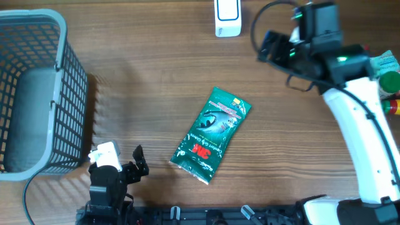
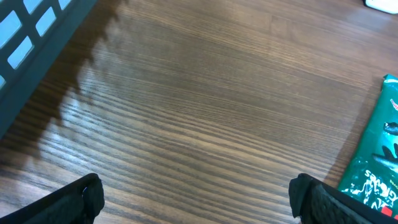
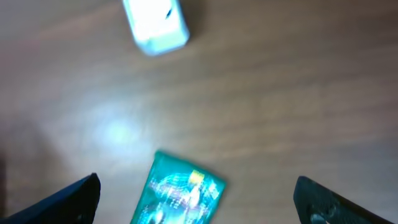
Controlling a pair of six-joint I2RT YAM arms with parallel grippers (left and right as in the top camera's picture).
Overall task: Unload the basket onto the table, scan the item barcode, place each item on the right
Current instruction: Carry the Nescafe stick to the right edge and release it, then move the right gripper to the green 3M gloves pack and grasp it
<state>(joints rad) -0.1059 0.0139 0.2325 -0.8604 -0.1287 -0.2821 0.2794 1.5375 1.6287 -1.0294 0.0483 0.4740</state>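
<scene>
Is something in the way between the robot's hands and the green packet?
No, nothing visible is. The green packet lies flat on the table, with only bare wood between it and the left hand and the right hand, both open. The wood from the packet to the white box at the far edge is bare too.

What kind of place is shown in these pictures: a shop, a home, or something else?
Probably a mock shop checkout on a wooden table. A white scanner stands at the far edge, a grey basket sits at the left, and a green 3M packet lies in the middle.
</scene>
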